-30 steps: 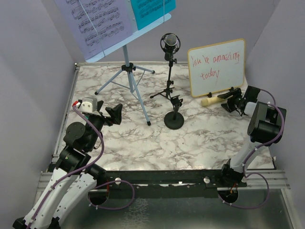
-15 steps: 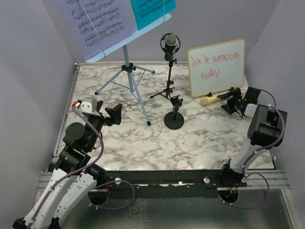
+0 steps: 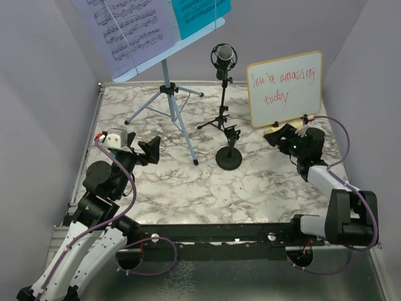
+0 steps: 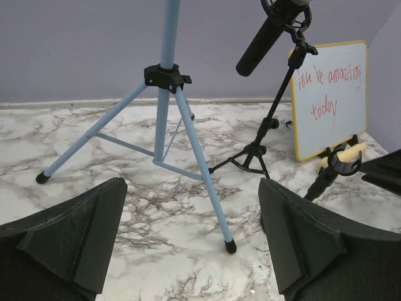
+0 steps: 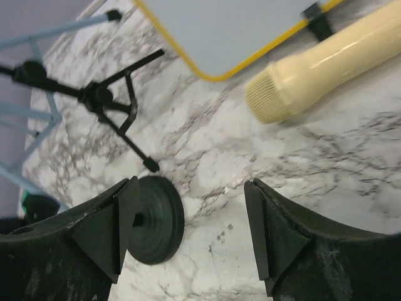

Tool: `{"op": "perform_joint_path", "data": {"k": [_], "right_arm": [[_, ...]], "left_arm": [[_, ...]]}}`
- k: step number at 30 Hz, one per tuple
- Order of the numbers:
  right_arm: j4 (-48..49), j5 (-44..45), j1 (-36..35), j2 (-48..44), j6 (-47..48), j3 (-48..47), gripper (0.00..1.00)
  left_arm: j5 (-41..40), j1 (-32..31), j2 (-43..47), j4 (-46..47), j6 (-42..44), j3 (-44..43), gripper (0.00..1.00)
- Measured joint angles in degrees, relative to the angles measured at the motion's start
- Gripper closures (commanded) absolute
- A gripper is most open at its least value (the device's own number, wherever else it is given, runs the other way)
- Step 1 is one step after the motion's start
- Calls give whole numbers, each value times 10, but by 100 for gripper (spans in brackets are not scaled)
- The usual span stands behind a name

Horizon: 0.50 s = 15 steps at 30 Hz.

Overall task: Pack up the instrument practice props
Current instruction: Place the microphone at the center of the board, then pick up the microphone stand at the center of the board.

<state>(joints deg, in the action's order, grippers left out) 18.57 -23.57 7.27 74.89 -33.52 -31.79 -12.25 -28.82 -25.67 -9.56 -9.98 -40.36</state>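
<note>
With its jaws wide and empty, the right claw (image 5: 188,232) was best lowered squarely across the cream mic (image 5: 313,69) before closing.

I note music rack (image 3: 166,74) standing rear left on marble table (image 3: 188,188), printed music sheet (image 3: 125,28) and cyan sheet (image 3: 197,12) on it. Studio microphone (image 3: 223,56) upright beside whiteboard (image 3: 285,88). Right gripper (image 3: 280,136) low at whiteboard foot; left gripper (image 3: 152,150) near rack leg, jaws apart.

Near half of table (image 3: 207,188) is bare marble, free to pass across. Farther back, rack legs (image 3: 168,89), studio mic tripod (image 3: 221,120) and round-base pole (image 3: 229,158) stand close together. Whiteboard (image 3: 285,88) closes far right, w/ cream mic (image 5: 326,63) lying at its foot.
</note>
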Motion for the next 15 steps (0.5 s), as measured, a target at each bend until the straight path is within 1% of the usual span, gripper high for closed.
{"op": "perform_joint_path", "data": {"k": [3,6,8,12,15], "right_arm": [[45,11,-51,-38,31,50,26],[89,22,-91,-62,52,88,27],[127,36,-129,-71,70,115,27],[210,48,-204,-67,106,151,30],[273,50,-242,-43,136,162,32]], "left_arm": [[0,0,-1,0,0,0,6],[0,0,-3,0,0,0,6],[0,0,-4,0,0,0,6],[0,1,-5,0,0,0,6],[1,2,-5,0,0,1,6]]}}
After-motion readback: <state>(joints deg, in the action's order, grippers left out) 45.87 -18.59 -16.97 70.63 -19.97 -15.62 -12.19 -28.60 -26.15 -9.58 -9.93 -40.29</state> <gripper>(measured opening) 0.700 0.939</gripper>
